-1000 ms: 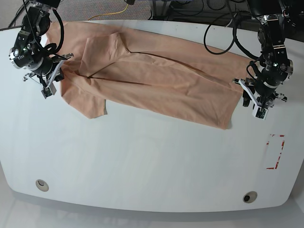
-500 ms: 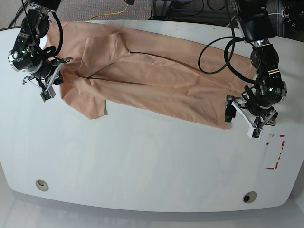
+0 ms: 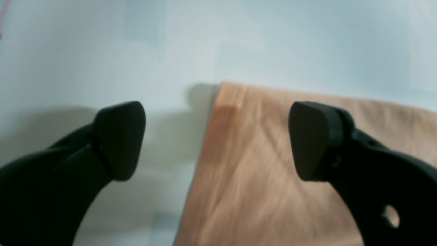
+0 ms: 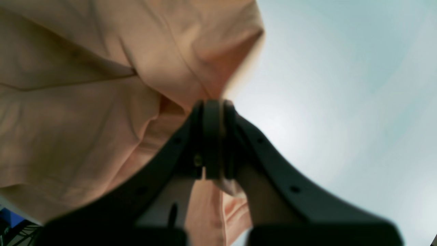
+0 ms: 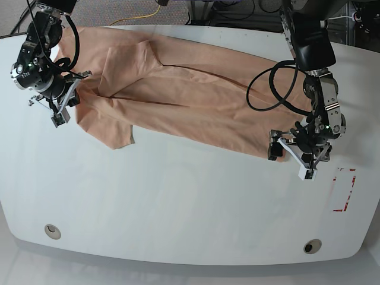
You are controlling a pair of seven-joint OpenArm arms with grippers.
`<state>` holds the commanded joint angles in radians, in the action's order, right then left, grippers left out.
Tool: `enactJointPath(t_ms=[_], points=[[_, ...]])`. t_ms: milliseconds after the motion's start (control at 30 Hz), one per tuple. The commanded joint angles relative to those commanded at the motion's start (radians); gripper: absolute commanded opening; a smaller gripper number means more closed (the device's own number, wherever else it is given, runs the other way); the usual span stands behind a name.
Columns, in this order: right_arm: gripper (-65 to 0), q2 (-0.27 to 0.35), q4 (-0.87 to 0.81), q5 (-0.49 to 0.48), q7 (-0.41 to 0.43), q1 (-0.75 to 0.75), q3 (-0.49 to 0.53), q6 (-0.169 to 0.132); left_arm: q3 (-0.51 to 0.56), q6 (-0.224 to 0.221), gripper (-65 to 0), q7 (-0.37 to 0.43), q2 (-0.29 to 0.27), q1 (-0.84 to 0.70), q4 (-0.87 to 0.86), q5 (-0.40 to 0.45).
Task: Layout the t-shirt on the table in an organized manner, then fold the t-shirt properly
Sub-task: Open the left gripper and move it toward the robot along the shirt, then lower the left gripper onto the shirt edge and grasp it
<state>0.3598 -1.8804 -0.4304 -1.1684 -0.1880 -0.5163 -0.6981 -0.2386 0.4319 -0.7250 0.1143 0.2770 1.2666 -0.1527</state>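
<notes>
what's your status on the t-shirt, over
Right gripper shut on t-shirt edge. Left gripper open over its corner. Shirt folded lengthwise on table. Nothing obstructing.

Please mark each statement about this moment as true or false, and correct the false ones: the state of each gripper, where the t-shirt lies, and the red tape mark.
1. The right gripper is shut on the t-shirt. True.
2. The left gripper is shut on the cloth. False: its fingers stand apart, one over the bare table, one over the shirt's corner.
3. The t-shirt is folded into a neat square. False: it lies stretched out along the far side of the table, with creases.
4. The red tape mark is covered by the shirt. False: it is bare, near the left gripper.
5. Two round grommets show near the table's front edge. True.
</notes>
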Motion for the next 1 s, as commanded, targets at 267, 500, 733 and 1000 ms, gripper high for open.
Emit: enactJointPath(t_ms=[267,500,733,1000], points=[[-65.0,0.0,0.0,-0.003,0.0,0.0,-0.003,0.0,0.083,0.0,0.0,0.054,0.0,0.012,-0.068,0.0],[-65.0,0.0,0.0,-0.002,0.0,0.002,-0.003,0.0,0.094,0.0,-24.0,0.054,0.0,0.005,-0.066,0.0],[-65.0,0.0,0.0,0.0,0.0,0.002,-0.005,0.0,0.094,0.0,-51.2,0.054,0.003,-0.008,-0.06,0.0],[-65.0,0.0,0.0,-0.002,0.0,0.002,-0.005,0.0,0.094,0.0,-52.8,0.054,0.005,-0.08,0.1,0.0]])
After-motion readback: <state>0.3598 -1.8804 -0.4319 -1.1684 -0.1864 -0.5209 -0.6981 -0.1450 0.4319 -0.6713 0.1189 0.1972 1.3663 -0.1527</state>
